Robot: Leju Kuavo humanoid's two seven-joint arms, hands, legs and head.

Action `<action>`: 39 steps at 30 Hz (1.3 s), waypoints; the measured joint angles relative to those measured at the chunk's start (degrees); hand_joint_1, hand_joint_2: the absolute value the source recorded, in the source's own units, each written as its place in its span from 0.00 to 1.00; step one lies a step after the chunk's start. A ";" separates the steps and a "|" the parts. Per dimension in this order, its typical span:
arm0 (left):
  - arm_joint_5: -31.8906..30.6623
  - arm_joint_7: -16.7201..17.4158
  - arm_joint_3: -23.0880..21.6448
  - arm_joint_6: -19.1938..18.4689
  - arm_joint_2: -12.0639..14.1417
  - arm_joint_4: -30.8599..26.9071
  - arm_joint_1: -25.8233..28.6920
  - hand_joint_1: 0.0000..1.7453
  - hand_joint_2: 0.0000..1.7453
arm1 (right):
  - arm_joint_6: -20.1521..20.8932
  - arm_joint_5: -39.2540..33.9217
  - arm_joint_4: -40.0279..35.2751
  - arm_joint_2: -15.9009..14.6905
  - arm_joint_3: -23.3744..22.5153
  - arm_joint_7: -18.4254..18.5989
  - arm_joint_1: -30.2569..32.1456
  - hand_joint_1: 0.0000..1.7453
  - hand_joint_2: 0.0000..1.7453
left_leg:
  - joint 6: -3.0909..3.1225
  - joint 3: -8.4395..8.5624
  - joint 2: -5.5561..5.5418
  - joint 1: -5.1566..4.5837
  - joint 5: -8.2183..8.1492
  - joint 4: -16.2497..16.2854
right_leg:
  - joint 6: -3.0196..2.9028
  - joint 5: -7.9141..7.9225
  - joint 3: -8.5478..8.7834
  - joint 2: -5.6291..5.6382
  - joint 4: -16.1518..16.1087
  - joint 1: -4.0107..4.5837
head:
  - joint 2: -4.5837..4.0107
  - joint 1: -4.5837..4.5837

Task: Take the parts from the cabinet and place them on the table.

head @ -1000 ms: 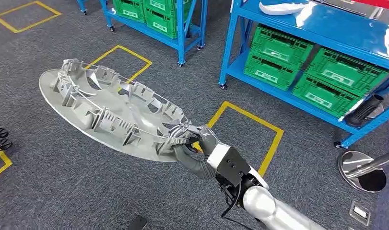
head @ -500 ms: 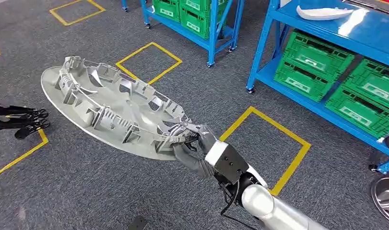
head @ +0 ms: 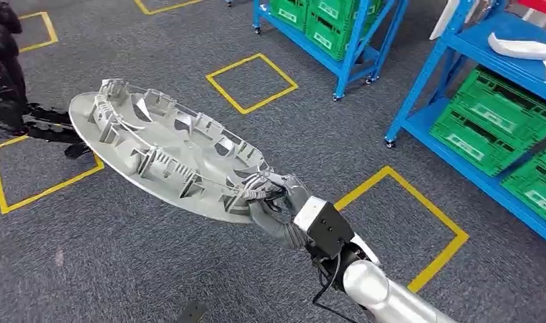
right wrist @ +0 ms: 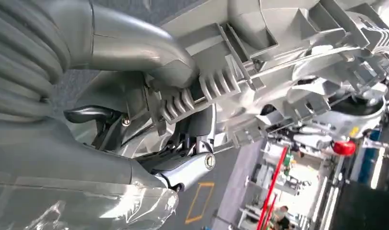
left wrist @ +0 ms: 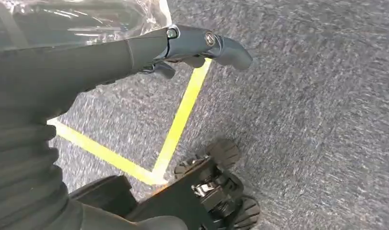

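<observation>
Head view: right hand (head: 273,202) clamps the near rim of a large silver wheel cover (head: 165,158), fingers curled over the ribbed inner edge. Cover held out over the grey carpet floor (head: 122,269), tilted, ribbed inner face up, far edge toward a yellow floor square (head: 251,83). Beyond that square, a blue shelving rack (head: 354,40) with green crates (head: 324,23); a second blue rack (head: 452,94) off to the cover's right carries green crates (head: 489,121) below and a white part (head: 522,47) on its shelf. Dark wheeled base (head: 51,128) just past the cover's far edge.

Left wrist view: left hand (left wrist: 135,52) hangs over the carpet above yellow floor tape (left wrist: 178,124), fingers extended and holding nothing. Black wheeled frame (left wrist: 206,191) just beside the tape corner.

Right wrist view: right hand's thumb (right wrist: 130,48) presses on the wheel cover's (right wrist: 288,57) ribbed clips; darker fingers (right wrist: 187,167) hook beneath the rim. Firm grip.
</observation>
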 joint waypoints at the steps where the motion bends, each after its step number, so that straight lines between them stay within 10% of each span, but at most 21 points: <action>1: 0.18 -0.11 0.00 -0.15 0.07 0.00 0.18 0.00 1.00 | 0.00 -0.02 0.18 0.00 0.00 0.00 0.10 1.00 1.00 | 0.03 0.02 -0.71 -0.04 -0.04 0.12 | -0.09 1.57 -0.03 0.01 -0.68 0.00 | 0.00 -0.02; 4: 0.37 -0.15 0.00 -0.15 0.07 0.00 0.36 0.00 1.00 | 0.09 -0.04 0.35 -0.02 0.00 0.00 0.15 1.00 1.00 | -0.31 0.01 -2.71 0.03 -0.46 0.85 | -0.69 9.70 4.74 1.79 -13.06 -0.10 | 0.00 0.07; 6: 0.35 -0.15 0.00 -0.13 0.09 0.00 0.45 0.00 1.00 | 0.09 -0.04 0.44 -0.02 0.00 -0.13 0.35 1.00 1.00 | -0.83 -0.79 -3.83 0.01 -0.54 1.53 | -0.81 8.99 5.92 4.13 -16.03 -0.36 | 0.00 -0.20; 10: 0.28 -0.15 -0.02 0.02 0.37 0.02 1.30 0.00 1.00 | -0.04 -0.04 0.48 0.02 -0.28 -0.07 0.59 1.00 1.00 | -2.21 -1.17 -4.98 0.38 -0.34 1.12 | -1.89 9.33 6.16 2.27 -16.39 -0.46 | 0.00 -0.02; 13: 0.33 -0.26 -0.02 0.02 0.24 -0.02 1.04 0.00 1.00 | -0.02 -0.04 0.48 0.02 -0.37 -0.13 0.79 1.00 1.00 | -3.27 -4.90 -0.18 0.30 -5.43 9.68 | -2.44 9.30 6.61 0.51 -16.72 -0.45 | 0.00 -0.94; 16: 0.33 -0.39 -0.04 0.02 0.22 -0.04 1.02 0.00 1.00 | -0.04 -0.04 0.48 0.02 -0.42 -0.11 0.95 1.00 1.00 | -3.84 -8.65 0.34 0.69 -7.47 17.76 | -2.43 9.10 6.82 -1.22 -16.70 -0.47 | 0.00 -0.98; 19: 0.33 -0.48 -0.04 0.02 0.26 -0.04 0.83 0.00 1.00 | -0.04 -0.04 0.48 0.02 -0.44 -0.07 1.08 1.00 1.00 | -3.69 -2.36 1.32 0.91 -0.48 5.89 | -1.88 8.65 7.42 -2.60 -16.66 -0.53 | 0.00 -0.98; 21: 0.39 -0.48 -0.04 0.02 0.20 -0.07 0.47 0.00 1.00 | -0.15 0.07 0.46 0.02 -0.50 -0.11 1.07 1.00 1.00 | -2.97 0.02 4.27 0.09 -0.40 0.79 | -1.21 8.31 7.53 -3.38 -16.50 0.18 | 0.00 -1.14; 25: 0.50 -0.48 -0.04 0.02 0.24 -0.07 0.53 0.00 1.00 | -0.39 0.26 0.46 0.02 -0.61 -0.07 1.09 1.00 1.00 | -1.05 -0.16 2.51 0.01 -0.32 0.76 | 0.11 8.13 8.15 -4.81 -16.96 -0.04 | 0.00 -0.79; 27: 0.59 -0.57 -0.02 0.05 0.20 -0.07 0.40 0.00 1.00 | -0.39 0.44 0.46 0.00 -0.74 -0.02 1.09 1.00 1.00 | -0.33 -0.05 1.85 0.32 -0.13 0.51 | 0.37 5.37 6.79 -1.54 -13.73 -0.32 | 0.00 -0.40; 30: 0.68 -0.59 -0.02 0.05 0.20 -0.07 0.40 0.00 1.00 | -0.50 0.50 0.46 -0.07 -0.77 0.00 1.47 1.00 1.00 | 0.11 -0.06 0.46 -0.01 -0.23 0.57 | 0.19 0.24 0.55 -0.07 -1.04 -0.19 | 0.00 0.07; 32: 0.98 -0.59 -0.02 0.05 0.20 -0.07 0.55 0.00 1.00 | -0.63 0.50 0.46 -0.09 -0.79 0.07 1.78 1.00 1.00 | 0.16 -0.02 -0.69 -0.22 -0.27 0.71 | -0.10 2.23 -0.24 -0.03 -0.65 -0.06 | 0.00 0.09; 35: 1.07 -0.66 -0.02 0.05 0.17 -0.07 0.50 0.00 1.00 | -0.61 0.50 0.46 -0.09 -0.79 0.18 1.76 1.00 1.00 | -0.07 -0.06 -2.54 -0.24 -0.46 0.99 | -1.16 10.31 4.82 2.27 -13.73 0.04 | 0.00 0.13; 36: 1.13 -0.66 -0.02 0.05 0.09 -0.04 0.48 0.00 1.00 | -0.61 0.50 0.44 -0.09 -0.79 0.18 1.79 1.00 1.00 | -0.35 -0.40 -2.94 -0.57 -0.48 1.23 | -1.25 9.63 5.42 3.58 -14.77 0.05 | 0.00 -0.13; 39: 1.16 -0.74 -0.02 0.07 0.07 -0.04 0.78 0.00 1.00 | -0.63 0.50 0.46 -0.09 -0.81 0.22 1.77 1.00 1.00 | -1.32 -0.96 -4.20 0.13 -0.03 1.01 | -1.28 9.35 5.73 2.58 -15.90 0.41 | 0.00 0.09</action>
